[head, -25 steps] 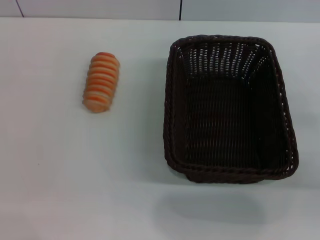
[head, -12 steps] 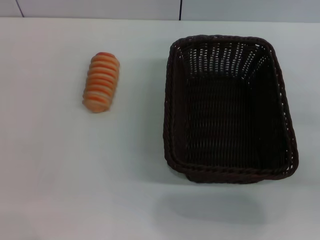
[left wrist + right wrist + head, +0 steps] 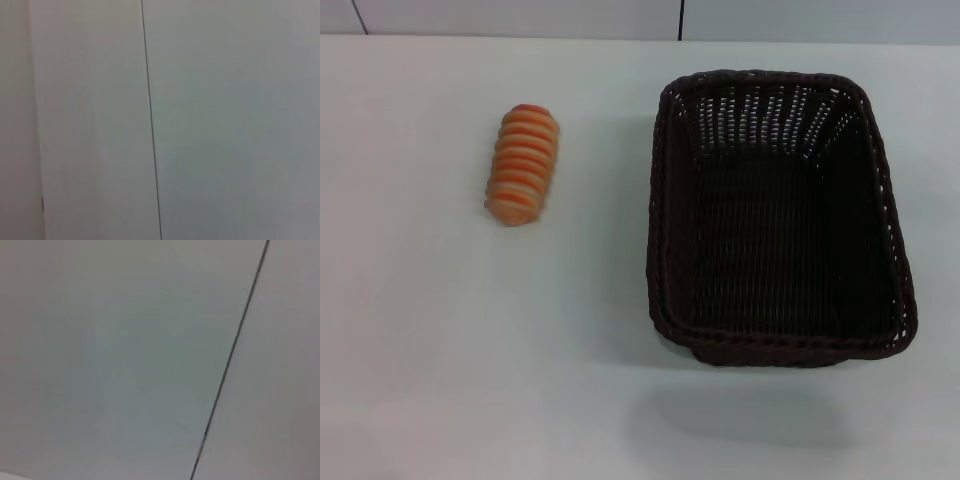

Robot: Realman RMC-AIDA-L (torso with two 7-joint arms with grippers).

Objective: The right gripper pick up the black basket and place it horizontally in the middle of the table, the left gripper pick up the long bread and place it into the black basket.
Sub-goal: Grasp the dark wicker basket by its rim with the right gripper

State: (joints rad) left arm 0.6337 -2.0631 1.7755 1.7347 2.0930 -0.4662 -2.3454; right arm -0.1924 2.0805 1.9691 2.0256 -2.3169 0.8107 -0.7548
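With neither gripper in view, their fingers cannot be told; the basket (image 3: pixel 778 215) stands lengthwise at right, empty, the bread (image 3: pixel 522 164) untouched far left on the table (image 3: pixel 440 350).

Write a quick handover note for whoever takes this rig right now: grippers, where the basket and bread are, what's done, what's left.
Grippers: neither the left nor the right shows in any view; both wrist cameras see only pale panels with a dark seam.
Black basket: empty, on the right part of the table, long side running away from the robot.
Long bread: on the table left of the basket, apart from it.
Done: nothing.
Left: right gripper places the basket horizontally mid-table; left gripper puts the bread in it.
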